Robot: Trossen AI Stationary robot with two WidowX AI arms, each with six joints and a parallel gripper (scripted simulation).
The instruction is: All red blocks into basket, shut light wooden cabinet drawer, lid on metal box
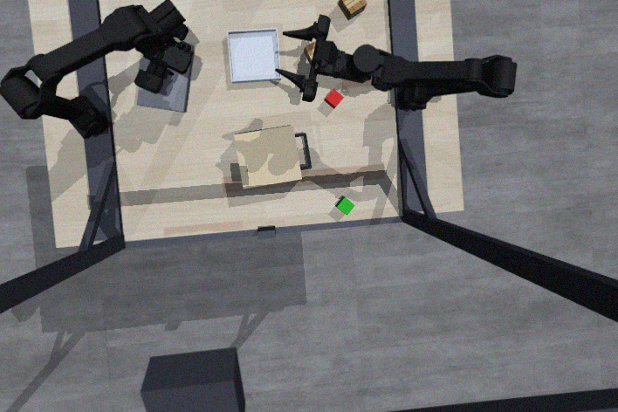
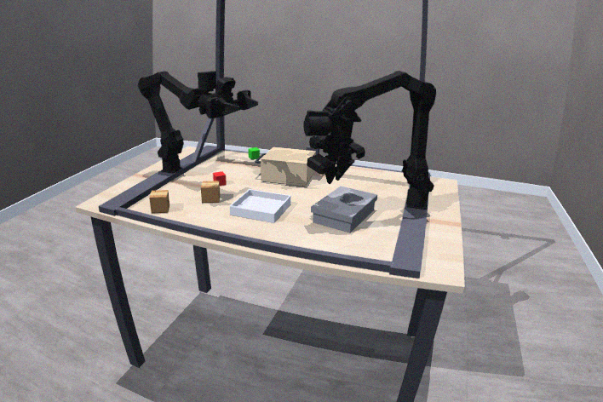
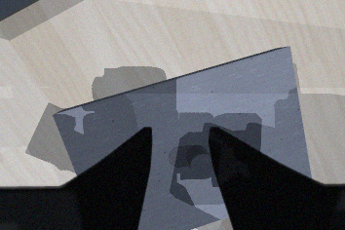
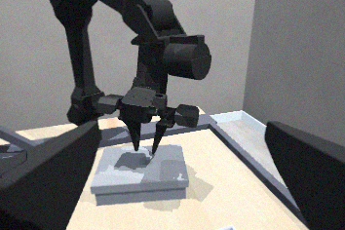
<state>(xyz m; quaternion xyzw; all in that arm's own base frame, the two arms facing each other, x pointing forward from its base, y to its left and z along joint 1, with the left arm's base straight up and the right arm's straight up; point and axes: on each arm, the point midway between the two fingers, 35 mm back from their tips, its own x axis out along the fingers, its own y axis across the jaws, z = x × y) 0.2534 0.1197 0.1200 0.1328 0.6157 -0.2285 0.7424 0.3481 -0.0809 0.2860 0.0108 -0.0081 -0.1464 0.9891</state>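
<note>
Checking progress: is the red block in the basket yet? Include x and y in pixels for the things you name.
No, the red block (image 1: 333, 98) (image 2: 219, 178) sits on the table outside the basket (image 1: 253, 80) (image 2: 253, 213).

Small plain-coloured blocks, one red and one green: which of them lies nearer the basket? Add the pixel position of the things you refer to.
The red block (image 1: 333, 98) (image 2: 219, 178); the green block (image 1: 345, 205) (image 2: 254, 153) lies past the cabinet (image 1: 270, 154) (image 2: 287, 165), farther from the basket (image 1: 253, 56) (image 2: 260, 204).

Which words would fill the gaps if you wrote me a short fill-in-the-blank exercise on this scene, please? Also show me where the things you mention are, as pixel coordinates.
1. The red block (image 1: 333, 98) (image 2: 219, 178) lies ____ the basket (image 1: 254, 81) (image 2: 251, 215).
2. The left gripper (image 1: 172, 78) (image 2: 337, 176) (image 3: 180, 134) (image 4: 144, 152) is above the metal ____.
3. The block farthest from the basket is ____.
4. Wooden cubes on the table number ____.

Missing words: outside; box; green; two.
</note>
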